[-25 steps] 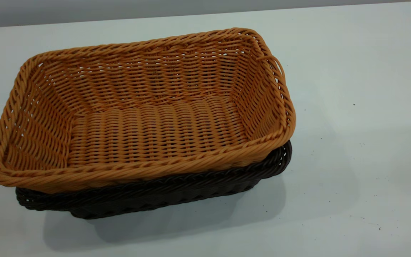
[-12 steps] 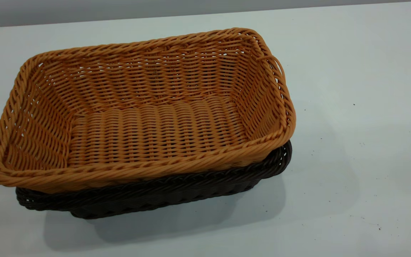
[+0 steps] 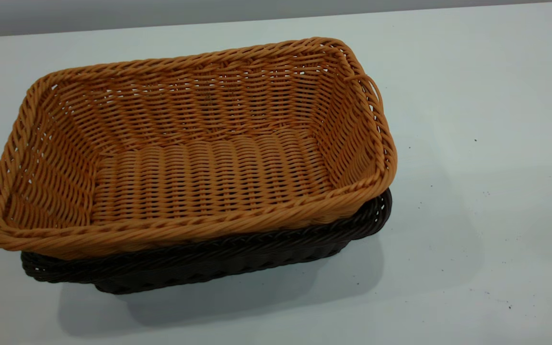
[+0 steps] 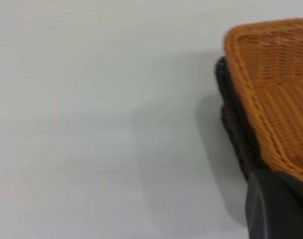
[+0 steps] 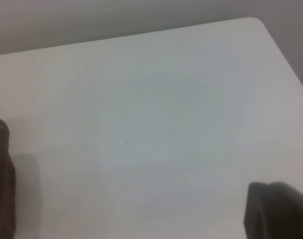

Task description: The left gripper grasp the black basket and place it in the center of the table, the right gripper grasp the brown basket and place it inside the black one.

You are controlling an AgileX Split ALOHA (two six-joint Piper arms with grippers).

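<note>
On table (image 3: 472,120), brown basket (image 3: 199,163) nested in black basket (image 3: 209,261), dark specks nearby, pincers' state can't tell.

Open table (image 3: 487,143) right of stacked baskets (image 3: 194,158) — unobstructed.

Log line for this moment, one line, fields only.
brown basket: nested in black basket | table: baskets centre-left | grippers: neither on baskets, fingers unseen | task: looks complete

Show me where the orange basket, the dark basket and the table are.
brown basket (image 3: 209,177), exterior view, woven floor.
black basket (image 3: 209,261), exterior view, near side wall.
table (image 3: 472,120), exterior view, bare top right of the baskets.
</note>
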